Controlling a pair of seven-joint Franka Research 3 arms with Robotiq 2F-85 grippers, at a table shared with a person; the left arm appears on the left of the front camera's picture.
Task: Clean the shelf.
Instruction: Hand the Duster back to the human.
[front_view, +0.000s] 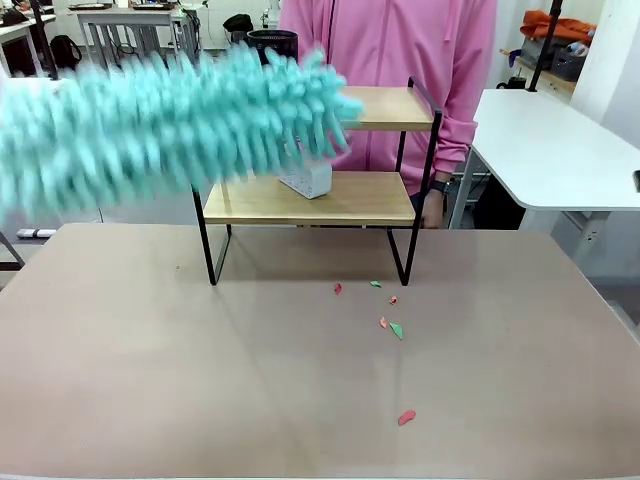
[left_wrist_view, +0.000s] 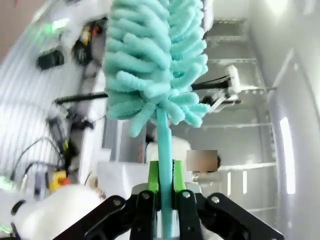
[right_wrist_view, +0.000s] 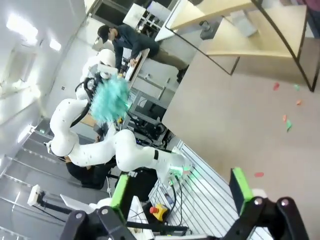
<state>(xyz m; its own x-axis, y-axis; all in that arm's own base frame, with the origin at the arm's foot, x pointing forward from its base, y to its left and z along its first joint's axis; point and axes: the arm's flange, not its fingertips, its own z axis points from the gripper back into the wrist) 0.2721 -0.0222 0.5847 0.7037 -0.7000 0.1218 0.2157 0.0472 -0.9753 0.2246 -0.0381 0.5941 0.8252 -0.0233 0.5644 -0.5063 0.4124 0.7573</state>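
Two-tier shelf (front_view: 352, 200) stands at far side of table (front_view: 150, 360). Left hand (left_wrist_view: 166, 176) clenched on duster (front_view: 170, 120) handle; blurred head crosses shelf's upper left. Right hand (right_wrist_view: 180, 188) spread, empty. Scraps (front_view: 396, 330) before shelf.

A blurred teal duster (front_view: 170, 120) stretched from nine o'clock to the upper board of the shelf (front_view: 350, 200), which stood at twelve o'clock on the table (front_view: 150, 350). A white box (front_view: 308, 180) sat on its lower board. Coloured scraps (front_view: 385, 310) lay at its five o'clock; a person in pink (front_view: 390, 40) stood behind
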